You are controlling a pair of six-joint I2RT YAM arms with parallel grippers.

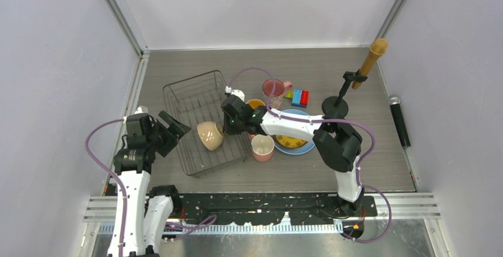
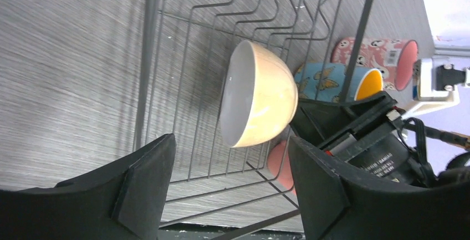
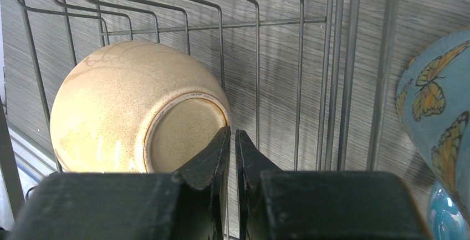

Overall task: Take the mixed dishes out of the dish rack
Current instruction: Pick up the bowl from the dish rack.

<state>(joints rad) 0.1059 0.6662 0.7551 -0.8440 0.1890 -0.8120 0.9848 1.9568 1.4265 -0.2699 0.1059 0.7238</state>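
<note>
The black wire dish rack (image 1: 196,100) holds one cream bowl (image 1: 210,135) lying on its side, its whitish inside facing left. My left gripper (image 1: 177,126) is open at the rack's left side. In the left wrist view the bowl (image 2: 260,101) lies beyond the fingers (image 2: 144,184), with nothing between them. My right gripper (image 1: 226,129) is shut, its tips (image 3: 233,137) at the edge of the bowl's foot ring (image 3: 183,129). Right of the rack stand a pink cup (image 1: 262,147), a blue mug with yellow inside (image 1: 255,103), a pink patterned mug (image 1: 274,89) and a light blue plate (image 1: 303,148) carrying a yellow plate (image 1: 290,142).
Coloured toy bricks (image 1: 298,97) lie behind the plate. A black stand with a tan cylinder (image 1: 369,61) and a dark microphone (image 1: 399,120) sit at the right. My right arm (image 2: 366,134) reaches across the rack's right wall (image 3: 338,73), close to the butterfly mug (image 3: 438,107).
</note>
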